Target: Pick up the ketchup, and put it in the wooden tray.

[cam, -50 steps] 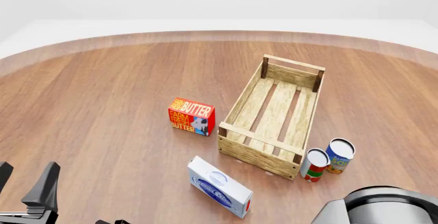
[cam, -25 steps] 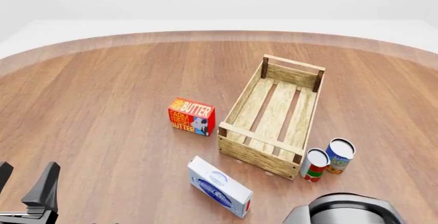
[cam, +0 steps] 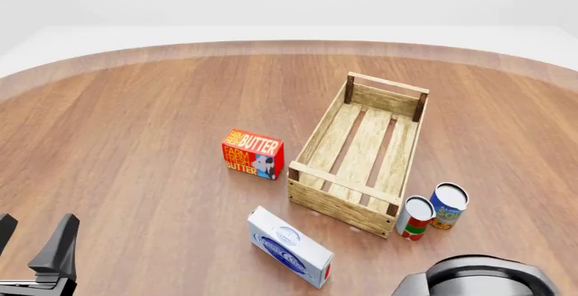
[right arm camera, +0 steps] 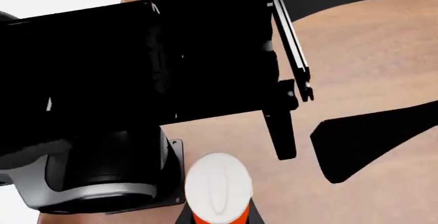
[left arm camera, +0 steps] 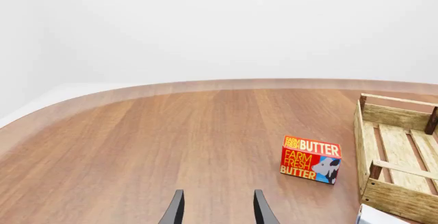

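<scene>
Ketchup, a slim orange-red bottle with white cap (right arm camera: 219, 188), shows only in the right wrist view, seemingly pinched between the right tool's (right arm camera: 217, 215) fingers; the left tool (left arm camera: 217, 208) gapes, and the slatted light-wood tray (cam: 361, 154) holds nothing.

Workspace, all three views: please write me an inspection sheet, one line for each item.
Surface: round wooden table, bare wood between the objects.
Job's things: ketchup shows only in the right wrist view, white cap toward the camera, between the right pincer's fingers; wooden tray holds nothing, slatted floor visible.
Clutter: butter box left of the tray; white carton lying in front of the tray; two cans at its near right corner.
Grippers: left pincer open, holding nothing; right pincer around the bottle, contact not clear.
Cables: nothing seen.
Surroundings: plain white backdrop.
</scene>
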